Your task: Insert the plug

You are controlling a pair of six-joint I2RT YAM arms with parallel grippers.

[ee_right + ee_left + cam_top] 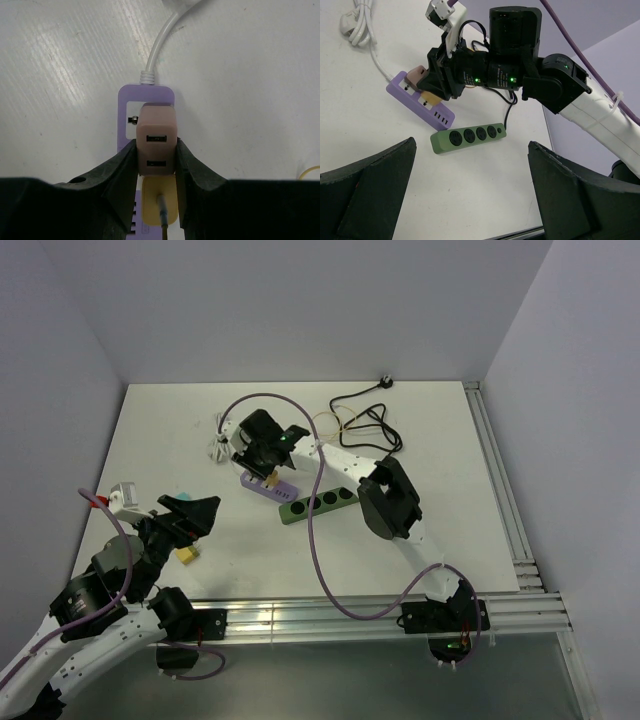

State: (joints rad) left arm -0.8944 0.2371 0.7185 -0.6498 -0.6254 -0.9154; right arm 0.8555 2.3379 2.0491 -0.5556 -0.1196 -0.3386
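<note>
My right gripper is shut on a pinkish-brown USB charger plug, holding it over the purple power strip. A yellow plug with a cable sits in the strip just below it. In the top view the right gripper is over the purple strip at the table's middle back. The left wrist view shows the charger plug tilted against the purple strip. My left gripper is open and empty, hovering near the front left.
A green power strip lies right of the purple one; it also shows in the left wrist view. A white cable bundle lies at the back left, a black cable at the back. A small yellow piece lies near the left gripper.
</note>
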